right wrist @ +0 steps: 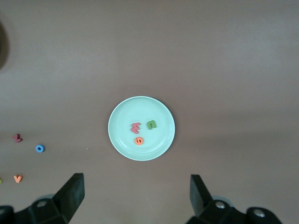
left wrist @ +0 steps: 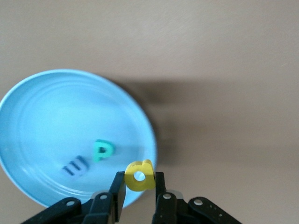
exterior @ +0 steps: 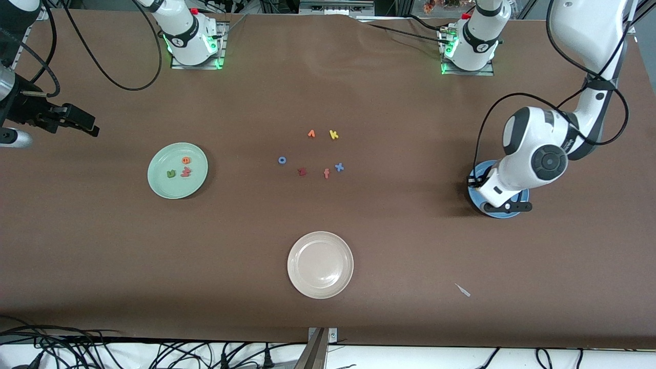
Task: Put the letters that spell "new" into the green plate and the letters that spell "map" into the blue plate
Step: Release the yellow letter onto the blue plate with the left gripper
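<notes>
Because it belongs to neither word, the single beige plate (exterior: 320,264) lies bare nearest the table's front edge, and six spare letters (exterior: 318,154) stay loose at mid-table. Toward the left arm's end, the left gripper (left wrist: 138,193) pinches the yellow a (left wrist: 139,175) over the rim of the one blue plate (left wrist: 42,116), which holds two letters, the light blue m (left wrist: 75,166) and teal p (left wrist: 103,150). Toward the right arm's end, the one green plate (exterior: 178,170) holds three, the green n (exterior: 170,174), orange e (exterior: 186,160) and salmon-red w (exterior: 185,172), so the right gripper (right wrist: 135,189) waits above it, fingers spread.
</notes>
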You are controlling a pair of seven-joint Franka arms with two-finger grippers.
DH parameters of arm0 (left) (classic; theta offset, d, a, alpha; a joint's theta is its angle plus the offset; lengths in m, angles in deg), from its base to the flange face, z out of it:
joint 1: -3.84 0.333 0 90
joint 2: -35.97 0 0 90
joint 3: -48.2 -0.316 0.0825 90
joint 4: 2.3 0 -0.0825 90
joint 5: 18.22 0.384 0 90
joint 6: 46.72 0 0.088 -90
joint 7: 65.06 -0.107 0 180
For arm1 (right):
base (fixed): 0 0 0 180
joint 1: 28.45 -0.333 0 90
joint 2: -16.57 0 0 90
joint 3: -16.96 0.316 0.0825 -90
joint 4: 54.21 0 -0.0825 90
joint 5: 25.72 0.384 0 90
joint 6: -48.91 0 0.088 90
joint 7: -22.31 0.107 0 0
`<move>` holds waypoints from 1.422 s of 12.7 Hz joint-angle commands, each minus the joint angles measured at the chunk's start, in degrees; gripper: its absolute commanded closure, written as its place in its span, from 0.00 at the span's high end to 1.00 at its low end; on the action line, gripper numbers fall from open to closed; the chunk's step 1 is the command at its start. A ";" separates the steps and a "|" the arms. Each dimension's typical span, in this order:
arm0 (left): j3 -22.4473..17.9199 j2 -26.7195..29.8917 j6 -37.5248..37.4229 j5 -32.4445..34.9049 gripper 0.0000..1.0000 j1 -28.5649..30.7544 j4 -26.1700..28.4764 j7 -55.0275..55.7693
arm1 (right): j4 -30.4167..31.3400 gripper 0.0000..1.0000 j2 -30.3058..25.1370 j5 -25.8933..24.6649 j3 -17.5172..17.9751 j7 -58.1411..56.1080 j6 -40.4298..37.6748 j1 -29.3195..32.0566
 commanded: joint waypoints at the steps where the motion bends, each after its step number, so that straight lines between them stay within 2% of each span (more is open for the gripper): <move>1: 0.80 2.69 2.28 0.96 0.22 3.91 4.21 -6.99 | -0.96 1.00 0.24 0.98 0.26 -0.54 -1.09 0.54; 4: 0.80 1.11 2.28 0.96 0.34 6.99 3.68 -12.53 | -0.96 1.00 0.24 0.98 0.26 -0.54 -1.09 0.54; 5: 0.62 0.93 1.85 1.05 0.78 7.08 3.16 -13.15 | -0.96 1.00 0.24 0.98 0.26 -0.45 -1.09 0.54; 6: 0.62 1.01 1.06 1.05 1.00 7.08 2.02 -13.86 | -1.05 1.00 0.24 0.98 0.26 -0.45 -1.00 0.54; 12: 0.27 1.19 -15.45 0.96 1.00 7.78 -8.78 -14.39 | -1.05 1.00 0.24 0.89 0.34 -0.63 -1.09 0.54; 16: 0.36 1.63 -30.11 0.96 1.00 9.01 -19.32 -14.48 | -1.05 1.00 0.15 0.89 0.26 -0.71 -1.09 0.54; 17: 0.36 2.15 -31.02 0.87 1.00 9.10 -20.39 -14.48 | -1.05 1.00 0.15 0.89 0.34 -0.71 -1.09 0.54; 18: 0.10 5.20 -31.29 0.87 1.00 9.02 -20.14 -14.13 | -1.05 1.00 0.15 0.89 0.34 -0.63 -1.09 0.54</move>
